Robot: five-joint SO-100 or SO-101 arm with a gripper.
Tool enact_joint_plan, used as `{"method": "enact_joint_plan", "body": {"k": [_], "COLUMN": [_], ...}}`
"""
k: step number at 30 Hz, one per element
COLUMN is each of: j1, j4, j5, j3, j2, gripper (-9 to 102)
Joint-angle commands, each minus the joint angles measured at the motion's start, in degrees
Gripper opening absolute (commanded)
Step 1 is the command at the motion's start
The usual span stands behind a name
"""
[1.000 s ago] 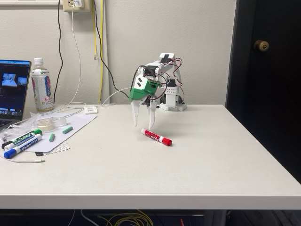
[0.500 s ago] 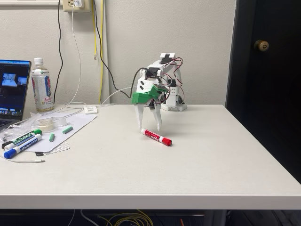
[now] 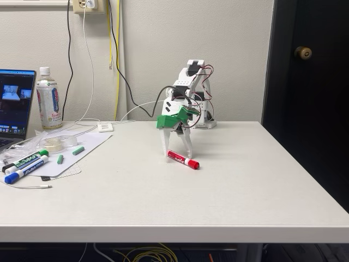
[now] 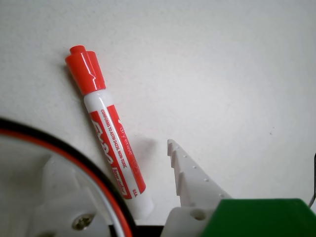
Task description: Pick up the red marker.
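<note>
Spread apart and grasping nothing, the gripper [image 3: 178, 158] reaches down to the table [image 3: 229, 191] with one white finger on each side of the red marker [image 3: 182, 159], straddling its uncapped end. The marker lies flat near the middle of the table in the fixed view, its red cap pointing toward 4 o'clock.

In the wrist view the red marker [image 4: 109, 134] runs from a cap at 11 o'clock down to a white end at 5 o'clock, with a toothed finger [image 4: 190, 178] just beside it at 3 o'clock, not touching. White writing along the barrel includes "dry erase"; the smaller print is too fine to read, and the brand word is partly hidden by a dark curved edge.

Well apart at 9 o'clock of the gripper lie a green-capped marker [image 3: 24, 160], a blue-capped marker [image 3: 24, 170], two loose green caps [image 3: 70, 154] and a tape roll [image 3: 53, 143] on a white sheet. Behind them stand a bottle [image 3: 49, 100] and a laptop [image 3: 15, 103], cut off at the left edge. Nothing lies between the gripper and the marker.
</note>
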Motion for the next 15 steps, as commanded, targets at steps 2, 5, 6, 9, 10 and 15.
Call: {"method": "enact_joint_plan", "body": {"k": [2, 5, 6, 9, 10, 15], "j1": [-0.6, -0.7, -0.8, -0.9, -1.0, -1.0], "j4": [-6.0, -8.4, -8.5, -8.3, -8.3, -8.2], "j5": [1.3, 1.7, 1.8, 2.0, 2.2, 2.5], "j3": [4.2, 5.9, 5.9, 5.9, 5.9, 6.1], "j2": [4.7, 4.4, 4.2, 4.0, 3.9, 3.4], "gripper": [45, 44, 44, 40, 39, 36]}}
